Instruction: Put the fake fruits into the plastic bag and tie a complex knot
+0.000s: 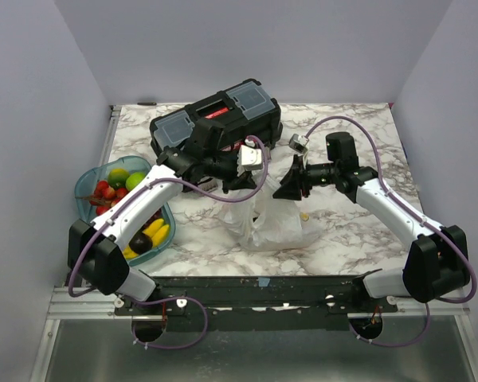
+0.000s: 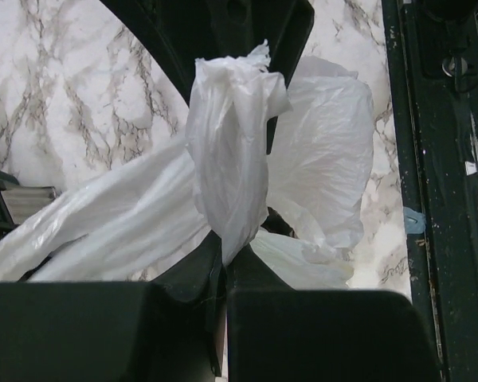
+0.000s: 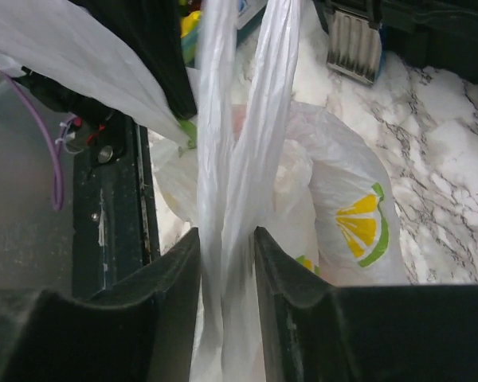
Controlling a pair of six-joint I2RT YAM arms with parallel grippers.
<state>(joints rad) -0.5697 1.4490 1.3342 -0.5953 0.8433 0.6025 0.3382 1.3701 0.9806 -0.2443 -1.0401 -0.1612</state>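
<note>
Two arms meet over the plastic bag (image 1: 271,227), which sits at mid-table between my grippers with its neck drawn upward. My left gripper (image 2: 223,253) is clamped tight on a twisted wad of the bag's film, and the bunched end stands up above my fingertips. My right gripper (image 3: 227,248) has its jaws a little apart. Two drawn-out strands of the bag run between them without being visibly squeezed.

Progress, as I judge it: the tying stage is under way, since the neck is gathered into strands, but no finished knot shows in any view. Faint pink and green shapes show through the film in the right wrist view. Loading looks partial at best, because many fake fruits (image 1: 118,177) lie in the teal tray (image 1: 86,181) at far left, green, red, yellow and dark ones among them.

Markings: the bag carries a printed lemon slice (image 3: 362,227), yellow with a green rim. I can read no lettering on it, nor on the black toolbox (image 1: 215,119) behind.
</note>
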